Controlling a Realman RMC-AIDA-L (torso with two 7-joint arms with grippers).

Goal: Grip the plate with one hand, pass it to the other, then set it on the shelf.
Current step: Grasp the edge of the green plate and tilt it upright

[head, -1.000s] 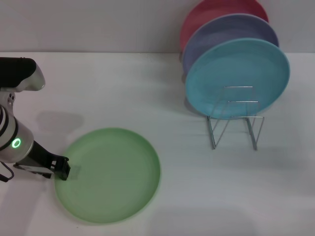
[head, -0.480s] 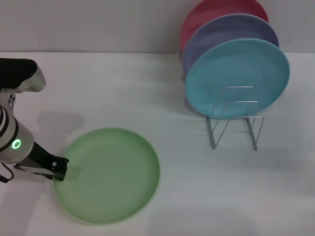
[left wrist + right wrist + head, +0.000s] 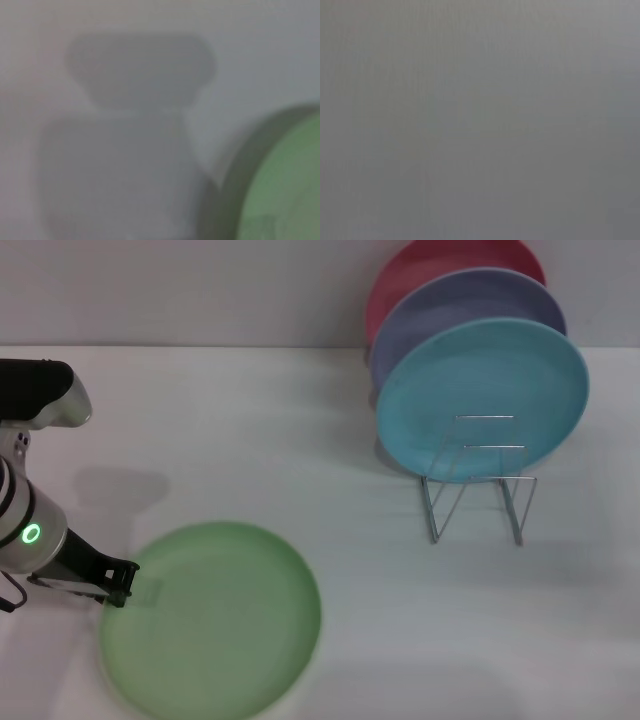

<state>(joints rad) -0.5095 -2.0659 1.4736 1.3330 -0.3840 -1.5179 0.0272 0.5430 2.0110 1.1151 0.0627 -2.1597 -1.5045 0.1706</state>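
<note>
The light green plate is at the front left of the white table. My left gripper is at the plate's left rim and is closing on that rim. The left wrist view shows a blurred arc of the plate beside the table and a shadow. The shelf, a thin silver wire rack, stands at the right with its front slots empty. My right gripper is out of view; the right wrist view shows only plain grey.
A turquoise plate, a lavender plate and a pink plate stand upright in the rack's rear slots. The white table stretches between the green plate and the rack.
The green plate has shifted toward the front edge and slightly left, while my left gripper has stayed in place. The rack and its plates have not moved.
</note>
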